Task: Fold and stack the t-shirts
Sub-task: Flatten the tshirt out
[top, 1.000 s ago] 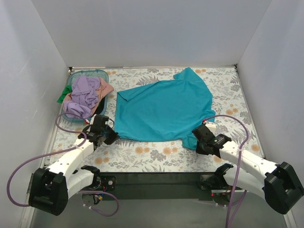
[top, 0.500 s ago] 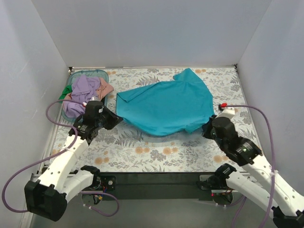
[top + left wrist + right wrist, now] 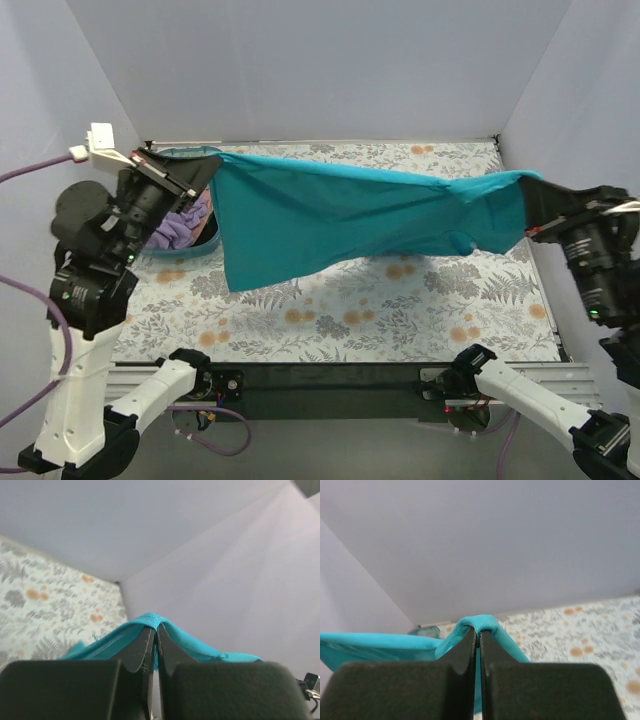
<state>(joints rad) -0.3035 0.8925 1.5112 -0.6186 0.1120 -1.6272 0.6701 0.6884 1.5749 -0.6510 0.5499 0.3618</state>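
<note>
The teal-blue t-shirt [image 3: 350, 215] is held in the air, stretched as a sagging band between the two pincers and lifted clear of the table covering [image 3: 400, 300] beneath them. The left pincer [image 3: 200, 168] is pressed together on one edge of the cloth, and a small hump of fabric is seen just above its tips in the wrist view. The right pincer [image 3: 528, 198] is likewise pinched on the opposite end, with cloth bunched over its tips. Below the left pincer the shirt is let down in a broad panel ending in a pointed corner. Toward the right pincer it hangs in a shorter panel.

No fold is judged to have been made, and no stack is seen. The task is judged to be near its start: this shirt is yet to be laid flat and folded. Lavender cloth [image 3: 175, 230] is heaped in a teal basket [image 3: 185, 250] below the left pincer and is not yet handled.

The shirt is seen to be thin, soft and matte, creased in long draping lines. The table covering is printed with grey ferns and orange blossoms.
</note>
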